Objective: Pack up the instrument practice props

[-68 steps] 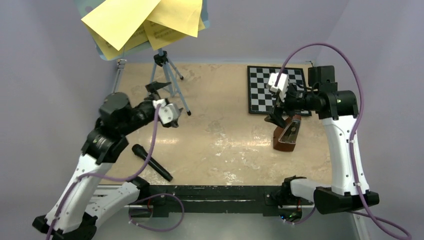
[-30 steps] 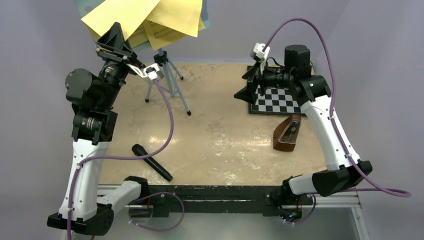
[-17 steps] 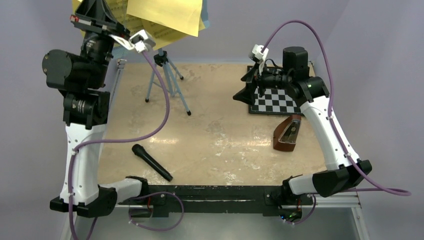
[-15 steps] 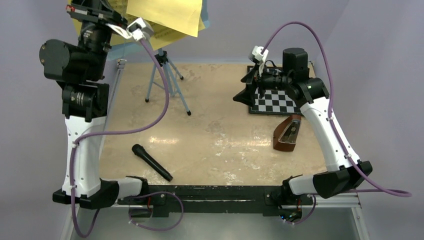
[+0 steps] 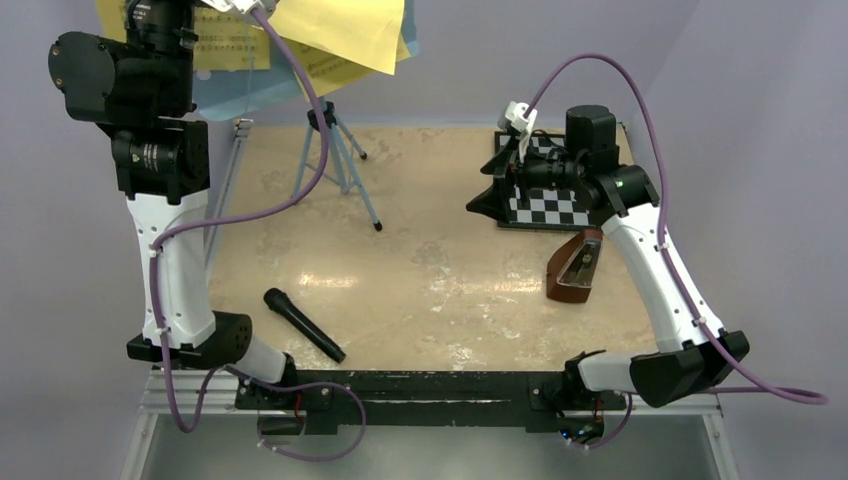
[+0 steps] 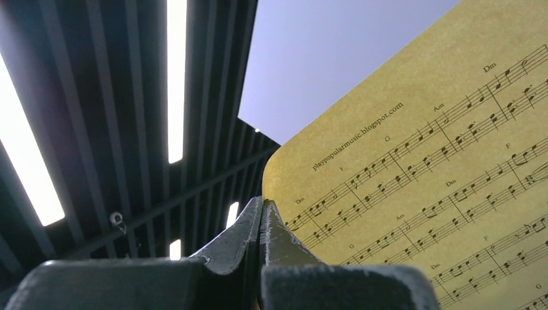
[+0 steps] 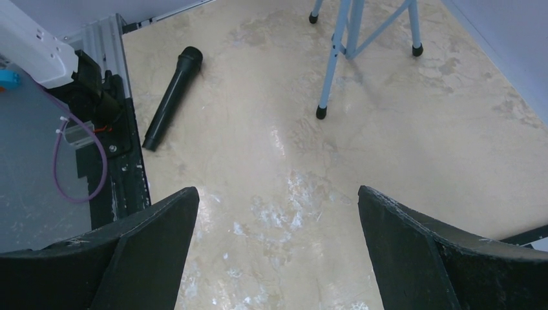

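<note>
From above, the left arm (image 5: pixel 160 100) reaches high at the far left corner, and its end is cut off by the top edge. A yellow sheet (image 5: pixel 228 45) with printed notes hangs there, in front of the blue tray of the stand (image 5: pixel 255 95). More yellow pages (image 5: pixel 345 30) lie on the tray, to the right. The stand's legs are on the surface (image 5: pixel 450 290). The right fingers (image 5: pixel 488 202) hover wide apart at the left edge of the chessboard (image 5: pixel 560 200). The metronome (image 5: pixel 577 265) stands just in front of the chessboard, not held. A microphone (image 5: pixel 303 324) lies near the front left.

In the left wrist view, the left fingers (image 6: pixel 262 216) are together, clamped on the corner of the sheet (image 6: pixel 420 181). Ceiling lights (image 6: pixel 176 71) are behind.

In the right wrist view, the right fingers (image 7: pixel 161 239) are apart, with nothing between them. Below them are the surface (image 7: pixel 271 161), the microphone (image 7: pixel 171 97) and the stand's legs (image 7: pixel 336 58).
</note>
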Available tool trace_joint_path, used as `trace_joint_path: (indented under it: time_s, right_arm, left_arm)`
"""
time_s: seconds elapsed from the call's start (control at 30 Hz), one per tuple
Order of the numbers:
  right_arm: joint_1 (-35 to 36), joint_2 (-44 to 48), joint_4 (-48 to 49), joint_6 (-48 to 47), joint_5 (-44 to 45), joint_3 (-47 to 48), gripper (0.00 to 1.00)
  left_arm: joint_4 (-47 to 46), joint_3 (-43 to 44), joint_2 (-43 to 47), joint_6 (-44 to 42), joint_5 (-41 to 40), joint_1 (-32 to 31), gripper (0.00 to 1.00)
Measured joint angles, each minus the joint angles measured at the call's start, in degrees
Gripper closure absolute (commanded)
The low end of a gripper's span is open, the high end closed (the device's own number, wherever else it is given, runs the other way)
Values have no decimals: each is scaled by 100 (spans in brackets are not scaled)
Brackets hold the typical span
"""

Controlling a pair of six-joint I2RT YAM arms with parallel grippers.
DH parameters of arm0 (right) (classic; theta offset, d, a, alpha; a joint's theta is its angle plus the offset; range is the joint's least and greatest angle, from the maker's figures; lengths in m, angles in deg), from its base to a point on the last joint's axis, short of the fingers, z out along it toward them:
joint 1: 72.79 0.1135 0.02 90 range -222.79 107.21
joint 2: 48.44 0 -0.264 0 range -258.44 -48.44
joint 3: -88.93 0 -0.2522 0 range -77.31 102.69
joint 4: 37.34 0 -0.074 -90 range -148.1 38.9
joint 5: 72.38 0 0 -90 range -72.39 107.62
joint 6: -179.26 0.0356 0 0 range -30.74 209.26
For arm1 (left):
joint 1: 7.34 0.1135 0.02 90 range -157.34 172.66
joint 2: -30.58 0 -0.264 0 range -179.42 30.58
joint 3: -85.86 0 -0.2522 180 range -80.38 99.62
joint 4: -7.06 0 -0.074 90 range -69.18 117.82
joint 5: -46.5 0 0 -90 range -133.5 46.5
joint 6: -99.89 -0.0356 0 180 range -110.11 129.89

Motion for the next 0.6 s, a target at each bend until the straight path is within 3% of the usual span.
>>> trace_joint_path:
  time_s: [0.33,0.6]
  right_arm:
    - [20,2,39,50,-17,-2,3]
    - [83,2,42,68,-55,-2,3]
  left_arm:
    - [-662,850,-286,-74,94,457,100]
    - [-953,879,-24,-90,560,608,100]
